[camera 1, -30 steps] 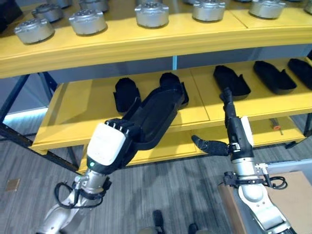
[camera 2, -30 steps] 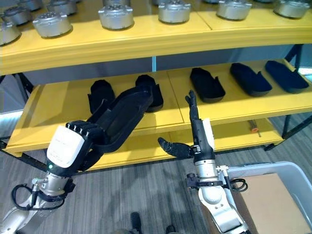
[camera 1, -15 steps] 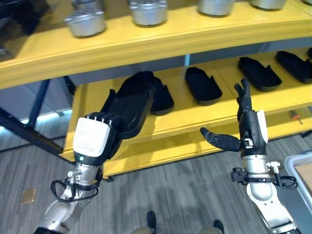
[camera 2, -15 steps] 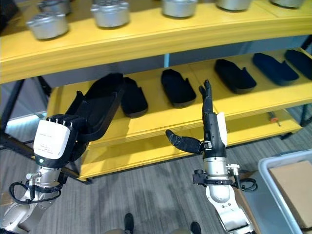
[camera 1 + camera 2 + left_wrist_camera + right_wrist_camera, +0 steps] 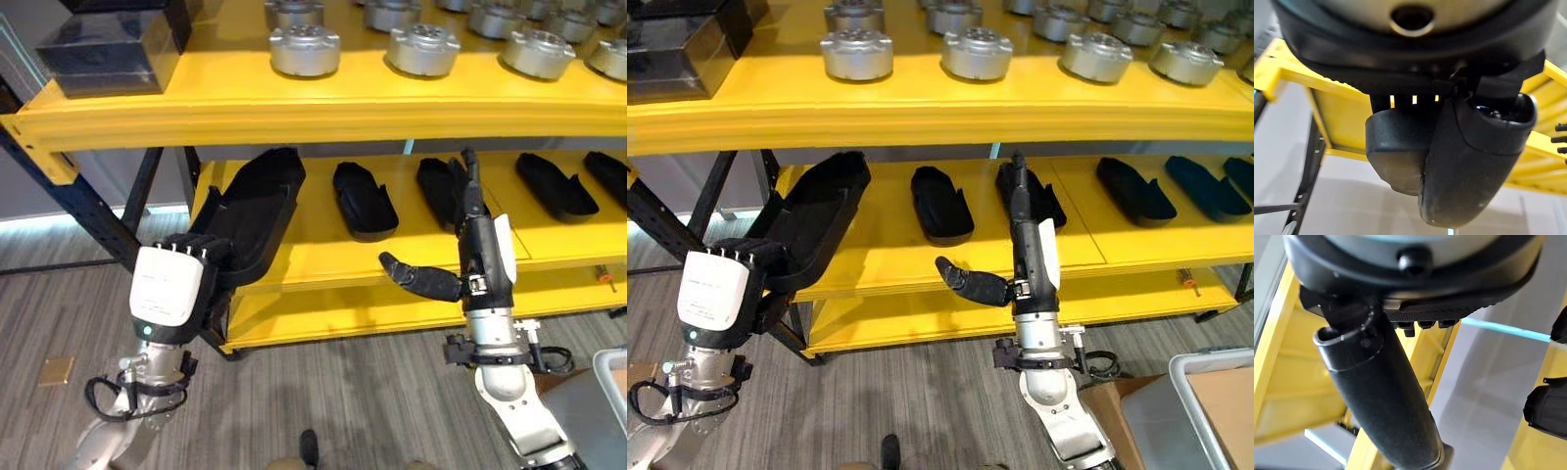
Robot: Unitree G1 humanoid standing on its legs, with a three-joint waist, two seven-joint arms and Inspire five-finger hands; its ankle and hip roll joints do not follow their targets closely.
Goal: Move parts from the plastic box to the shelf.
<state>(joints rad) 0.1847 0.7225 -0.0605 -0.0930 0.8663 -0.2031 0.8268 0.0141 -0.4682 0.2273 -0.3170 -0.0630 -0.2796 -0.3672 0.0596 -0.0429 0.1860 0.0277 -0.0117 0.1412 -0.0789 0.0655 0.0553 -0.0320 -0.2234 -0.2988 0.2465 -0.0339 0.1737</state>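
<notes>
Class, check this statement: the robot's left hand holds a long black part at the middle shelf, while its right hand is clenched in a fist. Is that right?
Not quite. The left hand does hold the long black part at the middle shelf, but the right hand is open, fingers straight up and thumb stuck out sideways, as the right eye view shows.

Five black parts (image 5: 942, 203) in all — four lying on the middle shelf (image 5: 921, 257), one held; many silver discs (image 5: 977, 53) on the top shelf.

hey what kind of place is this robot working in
Probably a factory or parts store: a yellow shelf holds rows of round metal parts, with black moulded parts below. The left hand holds one.
</notes>
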